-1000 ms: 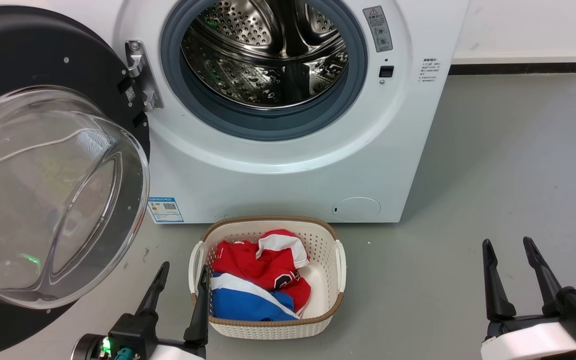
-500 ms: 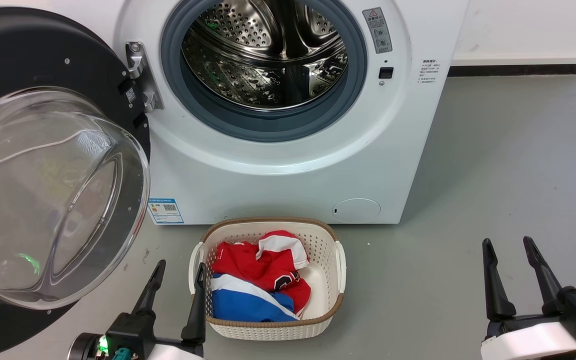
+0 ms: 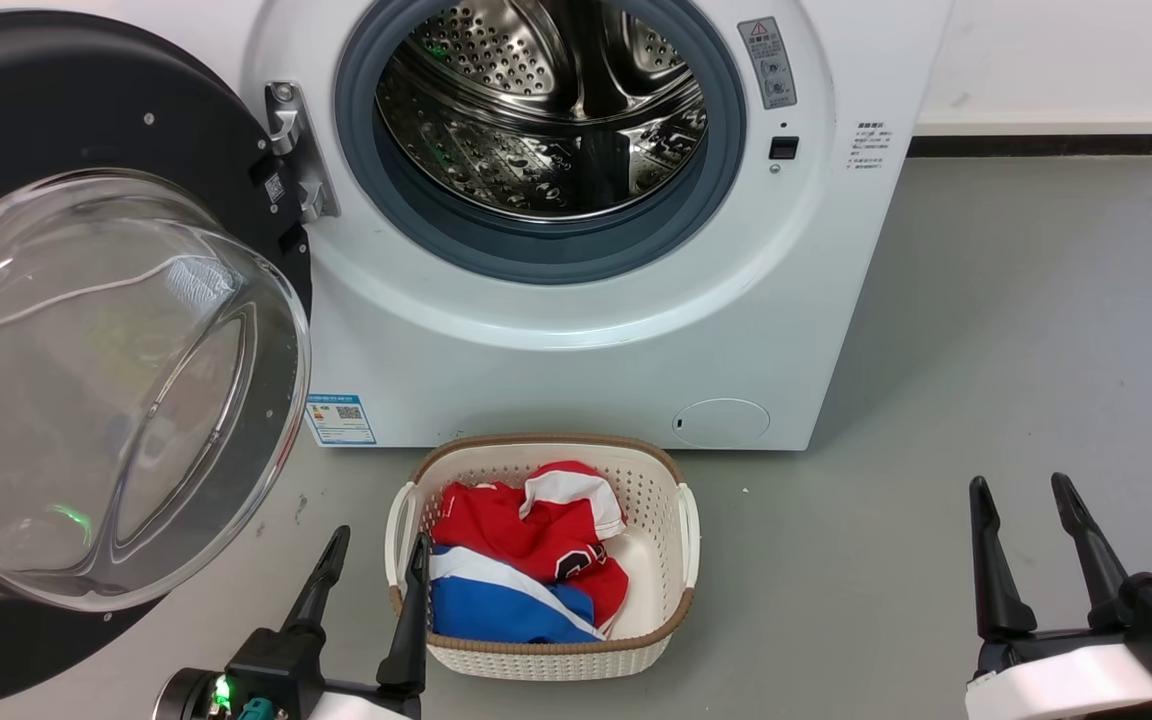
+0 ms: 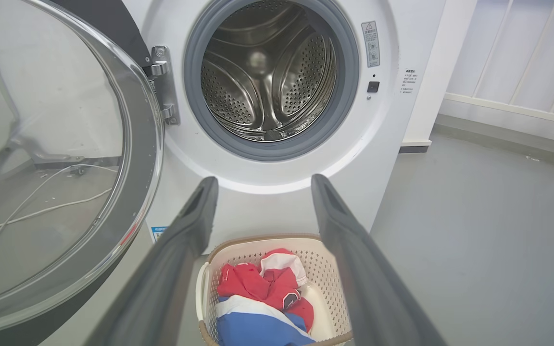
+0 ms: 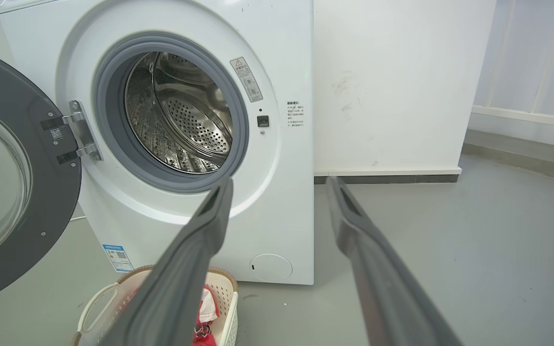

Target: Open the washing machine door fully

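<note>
The washing machine [image 3: 576, 360] is a white front loader with its steel drum [image 3: 546, 110] exposed. Its washing machine door [image 3: 116, 390], black with a bulging clear glass bowl, hangs swung out to the left on its hinge [image 3: 301, 160]. My left gripper [image 3: 381, 535] is open at the lower left, between the door's lower rim and the basket, touching neither. My right gripper [image 3: 1020, 480] is open over the floor at the lower right. In the left wrist view the open left gripper [image 4: 263, 179] faces the drum, with the door [image 4: 41, 144] to its left. The right wrist view shows the right gripper [image 5: 281, 179] open, and the door [image 5: 51, 192] at far left.
A cream laundry basket [image 3: 541, 655] with red, white and blue clothes sits on the floor in front of the machine. Open grey floor [image 3: 986, 330] stretches to the right, up to a white wall [image 5: 392, 86]. Cables [image 4: 41, 211] on the floor show through the door glass.
The head view has shifted slightly, so everything sits a little further right. The door holds the same angle. Neither gripper has noticeably moved.
</note>
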Motion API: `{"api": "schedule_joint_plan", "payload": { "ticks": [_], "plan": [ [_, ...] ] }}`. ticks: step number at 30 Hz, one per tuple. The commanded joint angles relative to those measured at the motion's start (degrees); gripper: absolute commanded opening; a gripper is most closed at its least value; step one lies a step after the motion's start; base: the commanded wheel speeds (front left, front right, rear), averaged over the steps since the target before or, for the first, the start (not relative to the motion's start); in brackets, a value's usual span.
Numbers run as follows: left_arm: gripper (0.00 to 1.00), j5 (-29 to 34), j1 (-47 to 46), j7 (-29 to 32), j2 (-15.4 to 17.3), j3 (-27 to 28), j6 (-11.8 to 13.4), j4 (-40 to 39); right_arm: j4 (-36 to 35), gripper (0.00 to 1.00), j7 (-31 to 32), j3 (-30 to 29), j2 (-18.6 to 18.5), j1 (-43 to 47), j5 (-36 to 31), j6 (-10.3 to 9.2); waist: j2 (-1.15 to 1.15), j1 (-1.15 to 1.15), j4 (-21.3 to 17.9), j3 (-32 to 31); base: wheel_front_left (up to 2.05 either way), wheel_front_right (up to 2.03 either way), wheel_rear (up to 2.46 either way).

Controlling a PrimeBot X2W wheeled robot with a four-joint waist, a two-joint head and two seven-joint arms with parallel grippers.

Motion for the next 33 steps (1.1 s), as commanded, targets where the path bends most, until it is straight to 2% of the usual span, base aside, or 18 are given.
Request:
{"api": "schedule_joint_plan", "payload": {
  "ticks": [1,12,13,16,33],
  "plan": [
    [1.00,0.04,0.54,-0.15,-0.08,0.01,-0.28,-0.09,-0.07,1.00,-0.12,-0.06,0.16,-0.10,0.45,-0.04,0.00,0.00,0.14,0.03,0.00,0.00,0.00],
    [1.00,-0.34,0.32,-0.15,-0.07,-0.33,-0.48,-1.16,0.16,1.00,-0.12,-0.07,0.15,-0.10,0.28,-0.04,0.00,0.00,0.68,0.14,0.00,0.00,0.00],
    [0.00,-0.32,0.00,0.00,-0.01,-0.33,-0.33,-1.13,0.12,0.00,0.00,-0.03,0.01,-0.02,0.22,0.00,0.00,0.00,0.69,0.13,0.00,0.00,0.00],
    [0.00,-0.36,0.41,0.20,-0.01,-0.36,-0.32,0.39,1.75,0.00,0.18,-0.01,0.03,0.28,0.27,0.00,0.00,0.00,0.70,0.12,0.00,0.00,0.00],
    [0.00,-19.64,-1.93,3.71,0.91,0.95,-0.83,2.04,3.48,0.00,4.72,-0.43,0.04,-1.82,18.44,0.00,0.00,0.00,0.58,0.17,0.00,0.00,0.00]
  ]
}}
